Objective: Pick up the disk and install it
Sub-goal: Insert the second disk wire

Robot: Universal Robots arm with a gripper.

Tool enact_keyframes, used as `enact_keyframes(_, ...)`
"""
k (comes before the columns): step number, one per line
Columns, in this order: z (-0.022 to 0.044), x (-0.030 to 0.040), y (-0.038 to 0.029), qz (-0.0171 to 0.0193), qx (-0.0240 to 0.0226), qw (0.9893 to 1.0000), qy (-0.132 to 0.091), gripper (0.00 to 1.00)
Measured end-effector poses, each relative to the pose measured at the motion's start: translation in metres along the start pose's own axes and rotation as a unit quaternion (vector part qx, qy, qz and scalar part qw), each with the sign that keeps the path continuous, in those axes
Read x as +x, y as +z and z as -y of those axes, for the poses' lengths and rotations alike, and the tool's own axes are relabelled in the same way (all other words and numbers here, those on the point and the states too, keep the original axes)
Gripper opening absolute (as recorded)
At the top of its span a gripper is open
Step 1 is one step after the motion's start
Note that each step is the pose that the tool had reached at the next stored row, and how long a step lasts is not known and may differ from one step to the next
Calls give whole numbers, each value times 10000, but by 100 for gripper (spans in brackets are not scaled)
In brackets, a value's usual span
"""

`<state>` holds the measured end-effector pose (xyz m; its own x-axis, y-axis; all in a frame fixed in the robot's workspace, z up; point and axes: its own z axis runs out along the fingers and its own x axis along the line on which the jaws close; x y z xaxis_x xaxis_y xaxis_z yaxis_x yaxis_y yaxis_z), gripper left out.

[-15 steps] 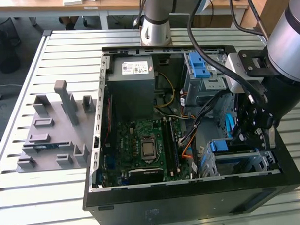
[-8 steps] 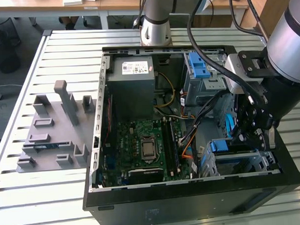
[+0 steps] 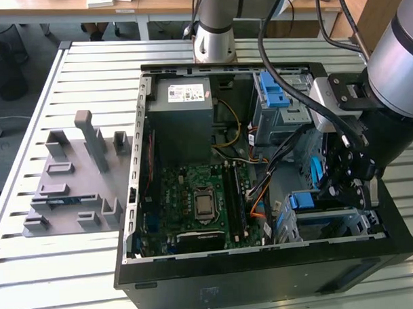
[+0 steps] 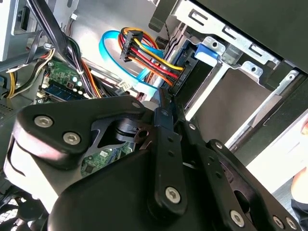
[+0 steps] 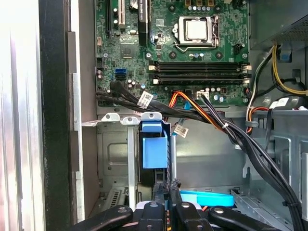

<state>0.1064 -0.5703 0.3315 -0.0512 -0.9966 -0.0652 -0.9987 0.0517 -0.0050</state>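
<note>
Gripper (image 3: 346, 173) hangs low over the drive cage (image 3: 361, 223) at the exterior view's right end of the open computer case (image 3: 197, 277), the arm reaching in from that side with its wrist bent downward. In the first wrist view its dark fingers (image 5: 174, 192) sit drawn close together, meeting on the edge of the disk (image 5: 154, 149), which stands on end in a bay of the cage, its blue carrier frame facing outward. Beyond it lie the motherboard (image 5: 192, 53) and a bundle of black cables (image 5: 240, 139).
</note>
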Motion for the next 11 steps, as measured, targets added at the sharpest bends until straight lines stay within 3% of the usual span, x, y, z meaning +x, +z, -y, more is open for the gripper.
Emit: enact_keyframes(11, 4, 3, 4, 0, 1, 10000, 0, 17)
